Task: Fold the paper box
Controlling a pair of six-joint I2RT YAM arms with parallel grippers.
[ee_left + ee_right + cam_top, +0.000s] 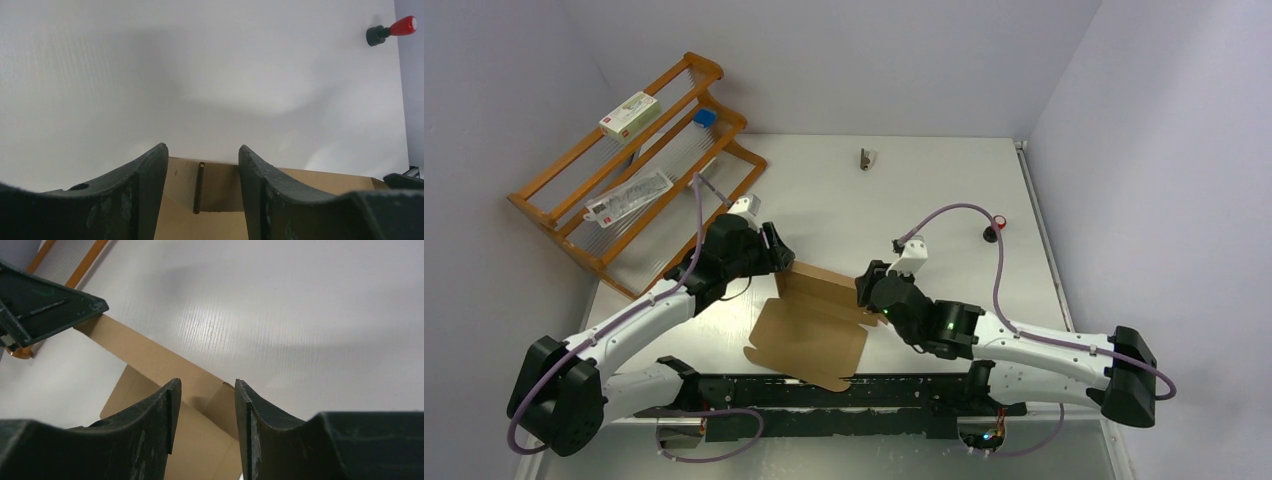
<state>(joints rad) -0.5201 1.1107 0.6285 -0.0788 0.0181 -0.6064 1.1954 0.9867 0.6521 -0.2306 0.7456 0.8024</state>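
Clearly, find the paper box (809, 335) lying on the table (904, 190) between the 2 arms, rear wall raised. Note left gripper (202, 150) and right gripper (205, 385) both part released, straddling that wall, grasping nothing. Could crush or tilt the wall if closed unevenly; could also push the sheet sideways.

Hidden fingertips, cropped cardboard, and a speck too small to name

From above, the fingertips of the left end effector (776, 265) and the right end effector (871, 290) sit behind their own housings, so contact with the box (809, 335) cannot be judged there. In both wrist views the bottom edge cuts off the cardboard, and the fingers cover its sides. The small object (865, 158) at the far end of the surface (924, 180) is too small to identify. The print on the carton (630, 113) on the rack (574, 155) is unreadable.
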